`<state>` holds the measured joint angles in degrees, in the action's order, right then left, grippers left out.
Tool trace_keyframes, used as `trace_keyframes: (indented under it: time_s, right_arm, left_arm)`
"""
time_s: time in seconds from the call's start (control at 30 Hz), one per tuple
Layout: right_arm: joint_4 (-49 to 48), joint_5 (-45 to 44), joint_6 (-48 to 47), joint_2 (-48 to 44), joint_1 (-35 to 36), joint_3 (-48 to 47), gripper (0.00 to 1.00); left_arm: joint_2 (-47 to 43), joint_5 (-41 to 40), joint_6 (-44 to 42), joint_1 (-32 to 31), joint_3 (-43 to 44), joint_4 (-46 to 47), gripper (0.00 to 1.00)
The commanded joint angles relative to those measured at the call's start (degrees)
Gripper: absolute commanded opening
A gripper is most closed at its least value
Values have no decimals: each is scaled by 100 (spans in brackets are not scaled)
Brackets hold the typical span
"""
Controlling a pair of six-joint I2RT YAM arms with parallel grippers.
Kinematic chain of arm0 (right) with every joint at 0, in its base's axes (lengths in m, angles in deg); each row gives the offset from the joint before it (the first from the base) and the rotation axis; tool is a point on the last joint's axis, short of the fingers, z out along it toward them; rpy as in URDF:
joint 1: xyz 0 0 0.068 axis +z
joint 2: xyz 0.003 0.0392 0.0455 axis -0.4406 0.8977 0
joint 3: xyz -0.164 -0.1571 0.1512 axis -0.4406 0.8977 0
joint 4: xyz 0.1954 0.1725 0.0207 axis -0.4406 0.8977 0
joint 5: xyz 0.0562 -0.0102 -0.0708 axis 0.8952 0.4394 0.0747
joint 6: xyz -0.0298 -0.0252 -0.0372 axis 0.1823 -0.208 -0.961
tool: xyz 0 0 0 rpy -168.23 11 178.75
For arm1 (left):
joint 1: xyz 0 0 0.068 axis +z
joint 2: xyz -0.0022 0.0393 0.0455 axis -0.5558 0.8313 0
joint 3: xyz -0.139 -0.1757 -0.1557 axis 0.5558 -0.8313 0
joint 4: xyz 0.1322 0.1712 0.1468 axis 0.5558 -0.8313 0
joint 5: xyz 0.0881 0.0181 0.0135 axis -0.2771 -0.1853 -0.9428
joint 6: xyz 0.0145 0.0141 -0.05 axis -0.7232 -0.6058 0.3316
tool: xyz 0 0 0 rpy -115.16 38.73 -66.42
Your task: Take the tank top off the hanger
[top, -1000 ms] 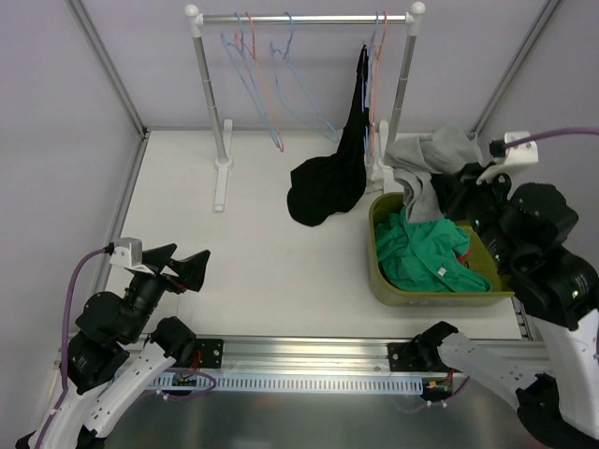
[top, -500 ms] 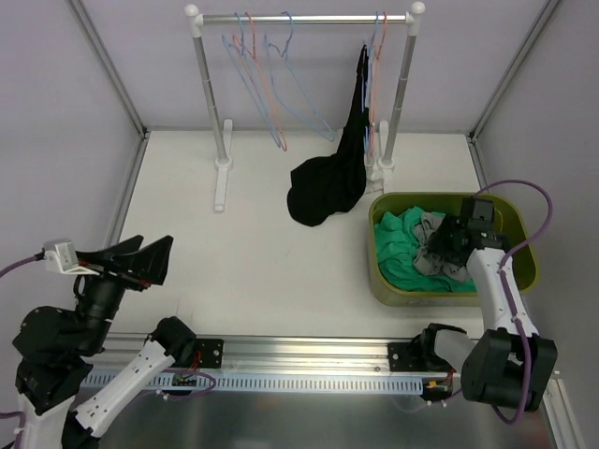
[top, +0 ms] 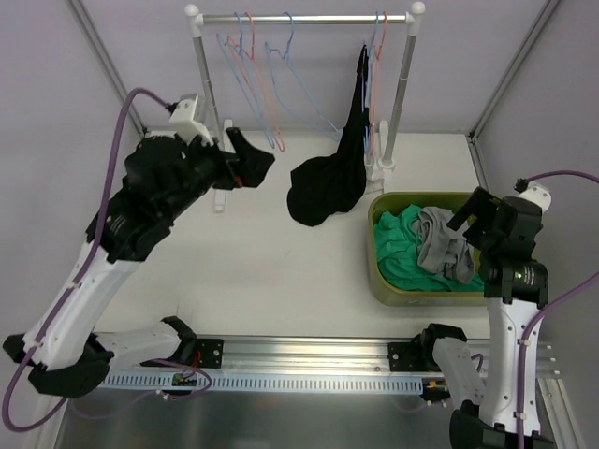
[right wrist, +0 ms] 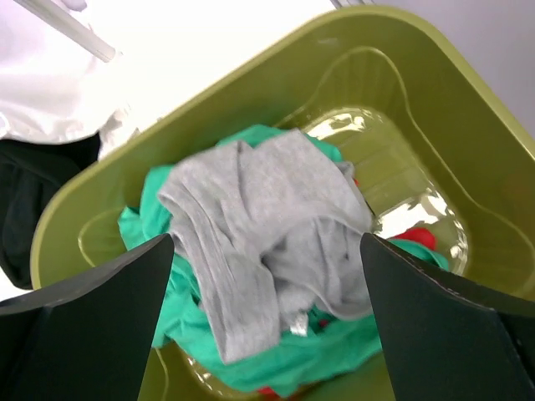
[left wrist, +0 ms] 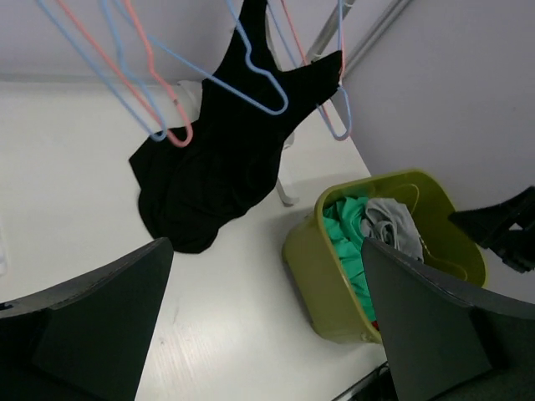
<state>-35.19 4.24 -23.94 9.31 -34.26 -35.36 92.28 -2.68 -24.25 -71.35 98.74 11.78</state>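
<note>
The black tank top (top: 328, 187) (left wrist: 217, 159) hangs by a strap from a hanger (top: 377, 42) at the right end of the rack, its lower part pooled on the table. My left gripper (top: 251, 157) (left wrist: 266, 251) is raised left of the tank top and apart from it. It is open with nothing between its fingers. My right gripper (top: 477, 217) (right wrist: 266, 242) is open above the olive bin (top: 384, 281) (right wrist: 251, 75). A grey garment (top: 440, 245) (right wrist: 267, 217) lies loose below it.
The rack bar (top: 299, 17) carries several empty blue and pink hangers (top: 253, 56) (left wrist: 150, 92). Green and red clothes (right wrist: 192, 351) lie under the grey garment in the bin (left wrist: 318, 259). Frame posts and walls close in the table on three sides.
My left arm swung up from the near left corner to the rack. My right gripper opened and let the grey garment drop into the bin.
</note>
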Motion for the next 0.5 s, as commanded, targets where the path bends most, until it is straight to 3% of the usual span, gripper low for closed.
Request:
trace_keyframes:
  time_s: [0.0,0.1,0.13,0.23,0.37,0.47]
  right_arm:
    - [520,-265,-111,-310,-5,-18,99]
    - [301,655,-85,-679,-5,34,99]
    - [169,1625,-59,-776,-5,148,99]
    - [-157,2781,275,-1066,-5,254,99]
    - [-280,3286,496,-1391,-5,474,99]
    - [-175,3356,373,-1681,-5,518,99]
  left_arm:
    - [861,465,-181,-187,1221,405,99]
    - [1880,377,-480,-451,2276,431,99]
    - [2396,385,-560,-504,2557,432,99]
    - [3451,420,-797,-513,3611,475,99]
    - [4641,157,-1131,-504,4999,677,99]
    - [5353,236,-1299,-461,5336,1300,99]
